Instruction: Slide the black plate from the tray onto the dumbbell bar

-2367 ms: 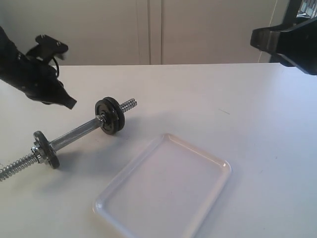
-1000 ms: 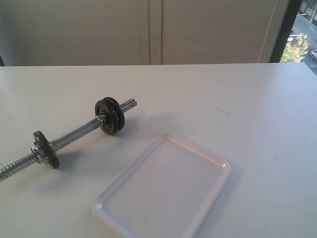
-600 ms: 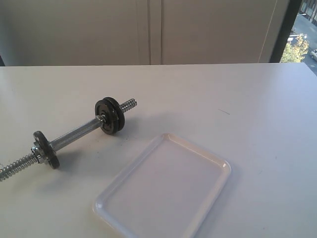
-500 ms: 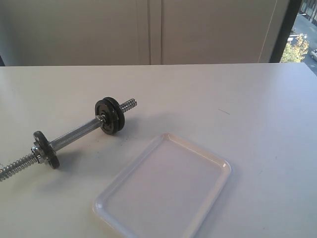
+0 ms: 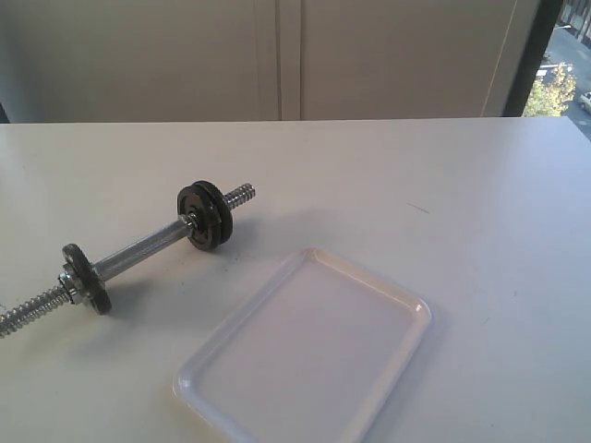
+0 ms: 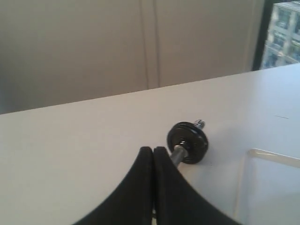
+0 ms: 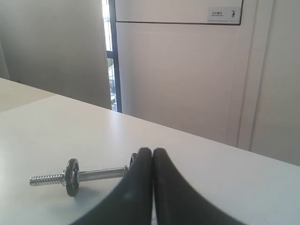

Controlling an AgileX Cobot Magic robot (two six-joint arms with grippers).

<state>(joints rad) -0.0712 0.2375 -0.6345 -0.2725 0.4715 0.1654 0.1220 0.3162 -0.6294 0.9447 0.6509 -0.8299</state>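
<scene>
The bar [image 5: 138,249] lay slantwise on the left of the bench [image 5: 443,185], a pair of discs [image 5: 208,214] on its far end, a single disc [image 5: 86,277] on its near end. The tray [image 5: 369,277] lay right of it, nearer the front, apart.

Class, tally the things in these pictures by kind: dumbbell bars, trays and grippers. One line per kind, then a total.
dumbbell bar: 1
tray: 1
grippers: 2 (left gripper, right gripper, both shut, seen only in the wrist views)
Total: 4
</scene>
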